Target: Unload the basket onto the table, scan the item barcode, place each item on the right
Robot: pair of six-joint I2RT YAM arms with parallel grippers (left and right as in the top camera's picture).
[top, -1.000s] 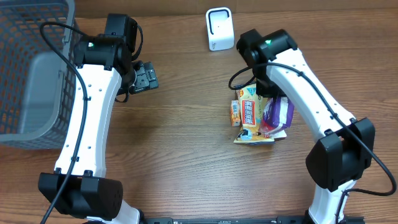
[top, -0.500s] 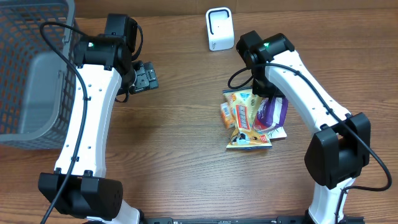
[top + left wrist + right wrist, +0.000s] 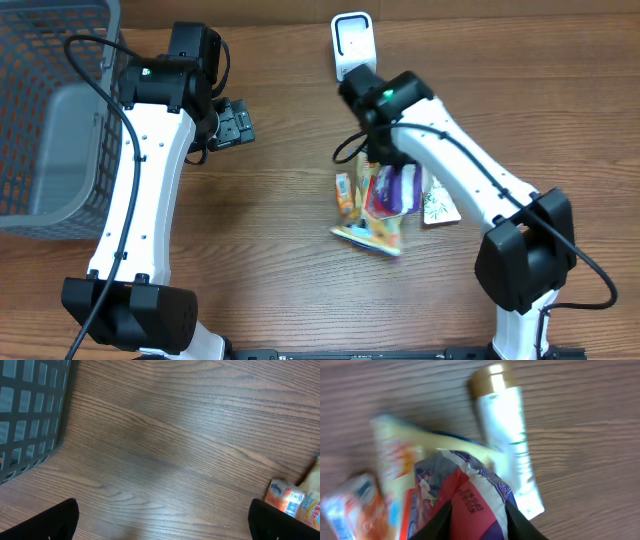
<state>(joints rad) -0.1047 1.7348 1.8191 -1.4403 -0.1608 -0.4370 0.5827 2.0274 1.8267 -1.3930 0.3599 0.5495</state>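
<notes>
My right gripper point(image 3: 388, 178) is closed on a purple and red snack packet point(image 3: 396, 190), just above the pile in the middle of the table. In the right wrist view both fingers press the packet point(image 3: 475, 500) at the sides, with printed characters facing the camera. The white scanner point(image 3: 352, 45) stands at the back, a little beyond that arm. My left gripper point(image 3: 235, 125) hovers open over bare wood at the left; its dark fingertips point(image 3: 60, 520) stand far apart with nothing between them.
Under the held packet lie a yellow packet point(image 3: 375, 235), a small orange packet point(image 3: 345, 192) and a white tube with a brown cap point(image 3: 507, 445). A grey mesh basket point(image 3: 50, 110) fills the far left; its corner point(image 3: 30, 410) shows in the left wrist view.
The right arm has swung left with the purple packet. The yellow and orange packets shifted left with it, and the white tube stayed behind on the right. The left arm has not moved.
</notes>
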